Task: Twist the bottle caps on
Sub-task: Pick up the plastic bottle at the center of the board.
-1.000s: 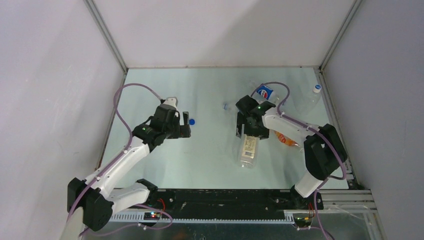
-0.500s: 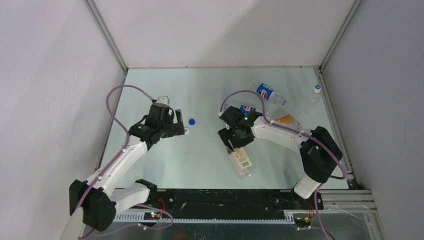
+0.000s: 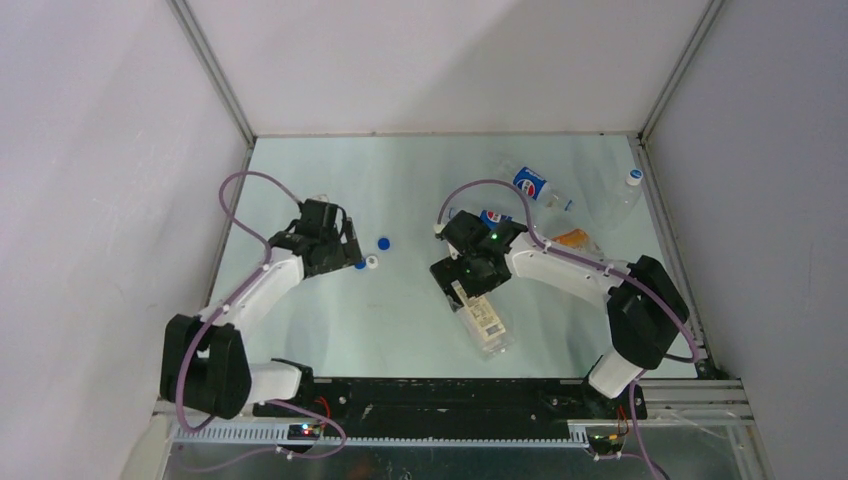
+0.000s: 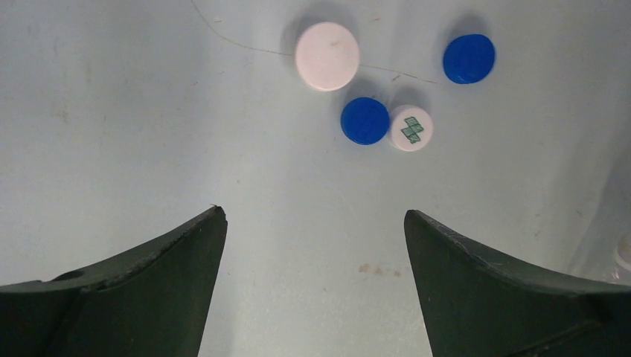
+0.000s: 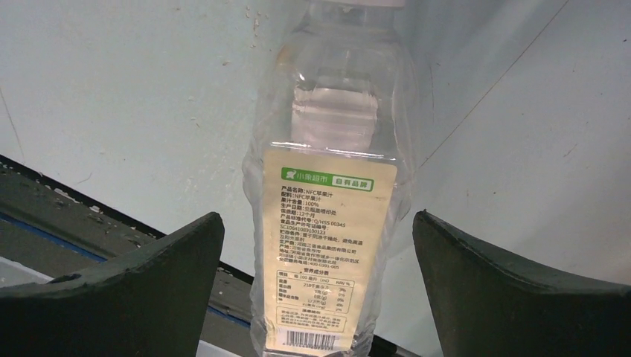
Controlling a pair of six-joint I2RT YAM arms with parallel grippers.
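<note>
Top view: my right wrist (image 3: 470, 262) is covering the far end of the cream-labelled bottle (image 3: 486, 325), so its neck is not showing. In the right wrist view the top edge is cutting off its mouth, leaving me unable to tell whether it is capped. The barcode is showing whole just above the bottom edge.

My right arm (image 3: 560, 262) is hiding parts of the blue-labelled bottle (image 3: 492, 217) and the orange-labelled bottle (image 3: 572, 238).

From above, the bottle caps (image 3: 384, 242) are showing only as specks, markings unreadable. One blue cap (image 3: 360, 265) is sitting half under my left wrist (image 3: 322, 240).

Left wrist view: something clear (image 4: 623, 256) is getting cut by the right edge, and I cannot tell what it is. The bottom edge is cropping my left fingers (image 4: 149, 290).
</note>
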